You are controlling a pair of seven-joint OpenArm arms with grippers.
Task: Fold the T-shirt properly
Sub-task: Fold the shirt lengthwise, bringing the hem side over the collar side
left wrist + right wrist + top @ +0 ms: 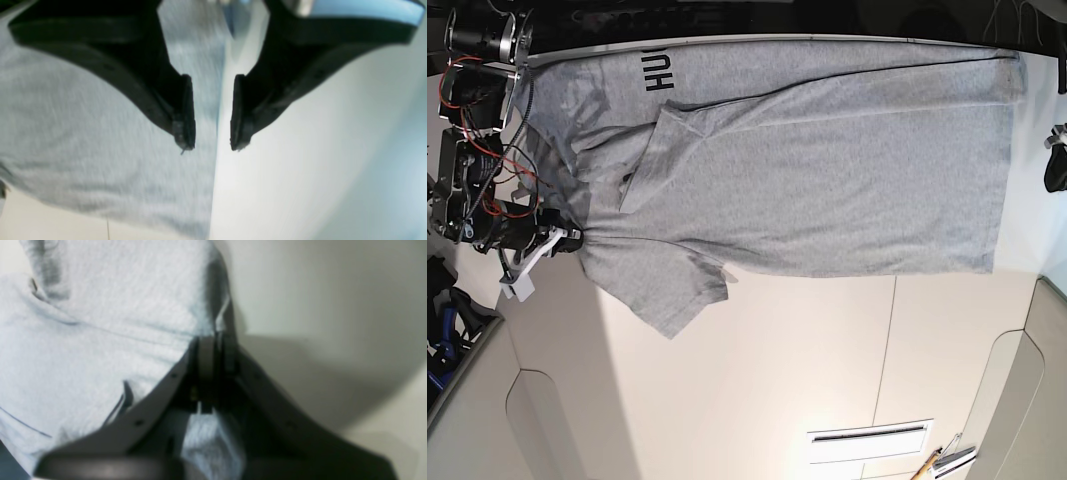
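Note:
The grey T-shirt (827,170) lies spread across the white table (777,380), with black lettering (655,72) showing near its top left and a sleeve (672,295) pointing down. My right gripper (577,238) is at the shirt's left edge. In the right wrist view this gripper (213,340) is shut on a fold of the T-shirt (100,323). My left gripper (212,146) is open and hangs over the shirt's straight edge, one finger above the T-shirt (83,133) and the other above bare table. In the base view only a dark part of that arm (1057,168) shows at the right border.
Red and black cables (467,110) hang around the right arm at the left border. A white slotted strip (867,440) and some pens (942,462) lie near the table's lower right. Panel seams (889,340) run across the tabletop.

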